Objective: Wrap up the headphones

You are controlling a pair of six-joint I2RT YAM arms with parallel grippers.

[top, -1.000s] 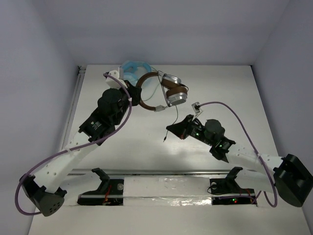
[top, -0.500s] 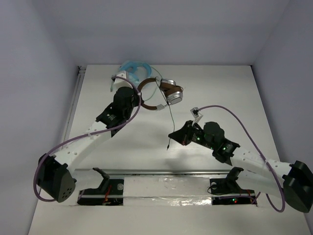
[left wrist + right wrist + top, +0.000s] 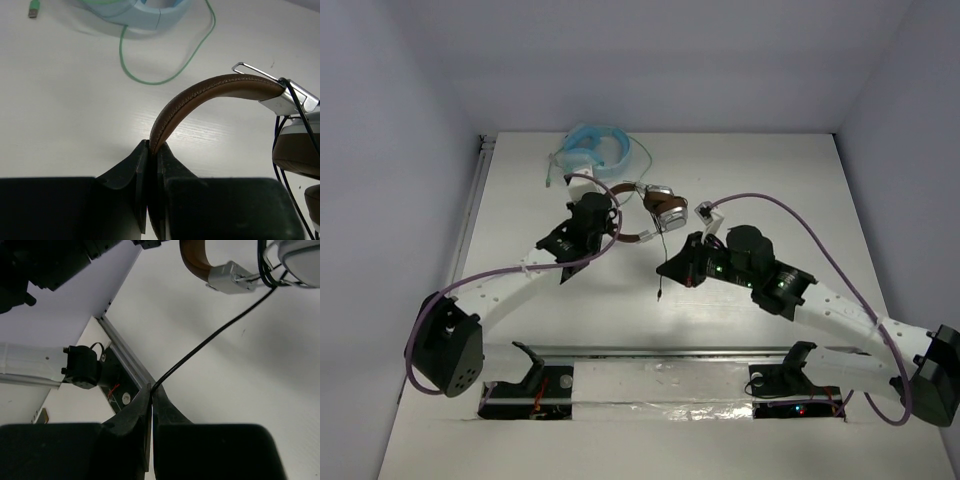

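top external: headphones (image 3: pixel 669 211) sit on the far half of the table (image 3: pixel 790 180), between the two arms. Earcups are on the right-arm side, headband on the left-arm side.
left gripper (image 3: pixel 152 150): jaws closed hard on the brown headband (image 3: pixel 210 90). The band rises out of the jaws and arcs over to the slider. Reads as the anchor grip.
right gripper (image 3: pixel 151 390): jaws pinched fully together on the thin dark cable (image 3: pixel 215 336), nothing else in them.
cable run: goes straight and looks taut from the pinch up to the slider beside the silver earcup (image 3: pixel 300 250). Past the pinch, a short tail with the plug hangs free toward the near edge in the top view.
done: both grips are set. A few dark strands lie together at the slider by the earcup, so I judge at least one turn is on. Count not readable.
remaining: the span between earcup and pinch, plus the tail, is unwrapped. It needs more turns, then the plug end secured.
progress: early-to-mid, my estimate.
lifted or resting: cannot tell whether the earcups touch the table.
bystander: light blue headphones (image 3: pixel 592 143) with green cable (image 3: pixel 150 82) lie further back, apart from the brown set, with neither arm on them.
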